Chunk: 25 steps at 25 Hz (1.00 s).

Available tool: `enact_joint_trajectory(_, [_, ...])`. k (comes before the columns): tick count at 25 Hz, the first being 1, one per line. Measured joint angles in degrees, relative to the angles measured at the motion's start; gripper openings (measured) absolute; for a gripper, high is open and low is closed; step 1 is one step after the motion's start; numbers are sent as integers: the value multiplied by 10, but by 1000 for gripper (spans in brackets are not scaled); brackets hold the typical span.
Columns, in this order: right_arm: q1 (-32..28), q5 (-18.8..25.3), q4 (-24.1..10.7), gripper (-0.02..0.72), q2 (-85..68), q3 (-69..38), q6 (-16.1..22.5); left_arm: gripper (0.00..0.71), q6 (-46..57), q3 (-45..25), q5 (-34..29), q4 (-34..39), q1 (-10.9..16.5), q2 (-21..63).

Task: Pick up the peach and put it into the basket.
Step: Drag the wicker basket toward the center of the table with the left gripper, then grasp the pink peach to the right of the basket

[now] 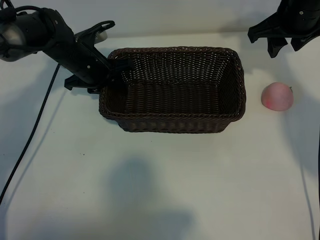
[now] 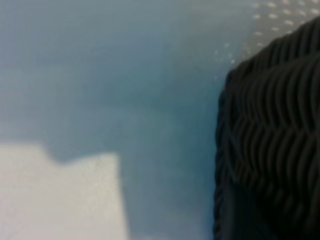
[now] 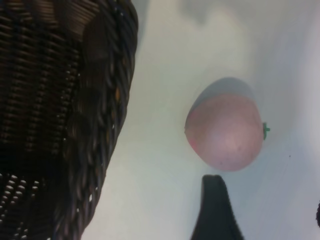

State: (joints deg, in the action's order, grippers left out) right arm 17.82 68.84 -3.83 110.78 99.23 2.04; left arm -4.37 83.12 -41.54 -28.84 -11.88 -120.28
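Note:
The peach [image 1: 277,96], small, round and pale pink with a redder spot, lies on the white table to the right of the basket [image 1: 172,126]. The basket is a large dark-brown wicker one and nothing shows inside it. My right gripper [image 1: 286,50] hangs open beyond the peach at the far right, with nothing between its fingers. In the right wrist view the peach [image 3: 225,132] sits just ahead of one dark fingertip [image 3: 214,200], beside the basket wall [image 3: 107,85]. My left gripper [image 1: 112,70] is at the basket's far left corner, close against the rim. The left wrist view shows only basket weave [image 2: 270,125] and table.
A black cable [image 1: 35,130] runs down the table's left side from the left arm. The white table top [image 1: 165,190] stretches open in front of the basket. Shadows of the arms fall across it.

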Motion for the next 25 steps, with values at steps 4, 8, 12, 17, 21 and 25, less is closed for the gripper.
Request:
enact_joint_trajectory(4, [0,0,0,480,0,0,-1,533,18,0,-11,23,0,26])
enact_joint_trajectory(8, [0,0,0,480,0,0,-1,582,60,0,-43,93,0,81])
enact_joint_trajectory(12, [0,0,0,480,0,0,-8,582,98,0,-85,176,0,147])
enact_joint_trajectory(17, [0,1,0,480,0,0,-11,582,151,0,-97,261,0,221])
enact_joint_trajectory(21, [0,5,0,480,0,0,-10,582,175,1,-106,288,0,246])
enact_joint_trajectory(25, [-8,4,12,480,0,0,-5,582,179,1,-114,297,0,247])
